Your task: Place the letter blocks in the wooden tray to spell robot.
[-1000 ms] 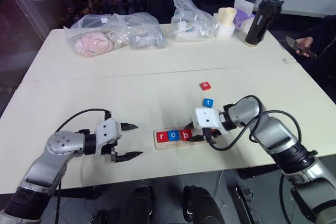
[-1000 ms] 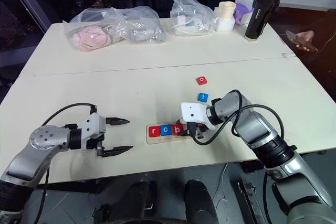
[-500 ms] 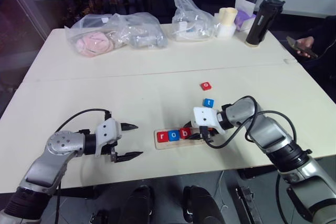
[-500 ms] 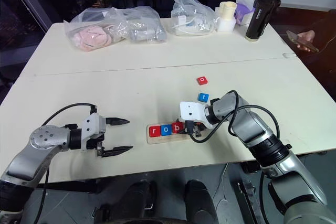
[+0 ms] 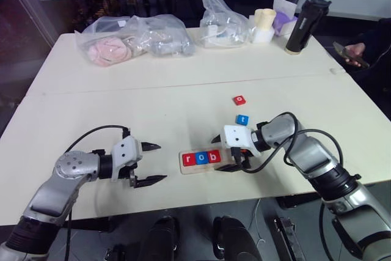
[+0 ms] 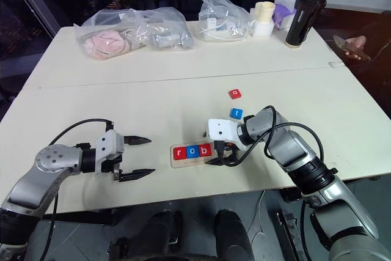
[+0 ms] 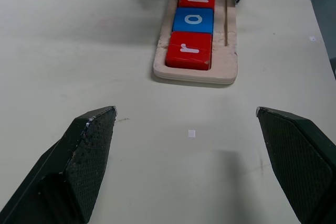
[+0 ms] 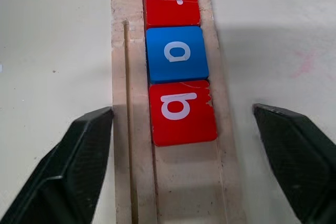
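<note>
Right gripper (image 6: 215,151) jaws sprang wide, empty, over 3 letter blocks (image 8: 176,60); left gripper (image 5: 151,163) jaws wide, empty

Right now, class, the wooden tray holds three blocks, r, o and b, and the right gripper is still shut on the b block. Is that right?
Not quite. The wooden tray does hold the r block, o block and b block, but the right gripper is open, its fingers standing apart on either side of the tray. The right wrist view shows it.
</note>
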